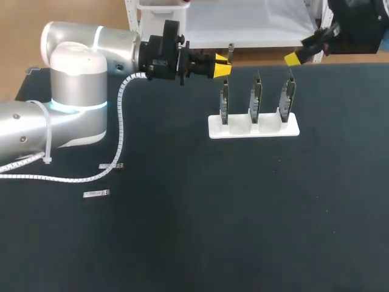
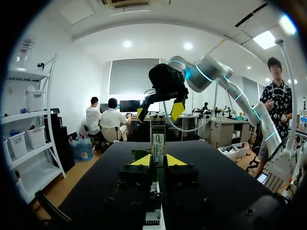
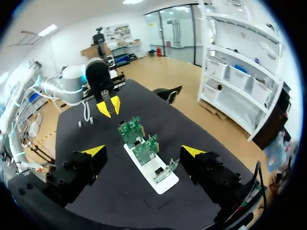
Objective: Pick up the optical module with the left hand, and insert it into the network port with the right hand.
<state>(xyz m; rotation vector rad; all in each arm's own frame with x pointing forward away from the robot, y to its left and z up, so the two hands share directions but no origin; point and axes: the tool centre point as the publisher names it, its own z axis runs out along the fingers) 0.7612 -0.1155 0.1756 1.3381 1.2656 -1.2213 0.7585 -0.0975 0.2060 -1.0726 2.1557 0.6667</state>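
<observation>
Pickup looks done, I'd say — the left gripper (image 2: 158, 161) has its fingers clamped on the optical module (image 2: 158, 140), held off the bench (image 1: 182, 231) near the port boards (image 1: 255, 100). The right gripper (image 3: 144, 151) hangs wide open — handover and insertion are left.

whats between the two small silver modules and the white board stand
Bare black table from the silver modules to the white stand in the head view; only the left arm's white cable hangs by the modules.
</observation>
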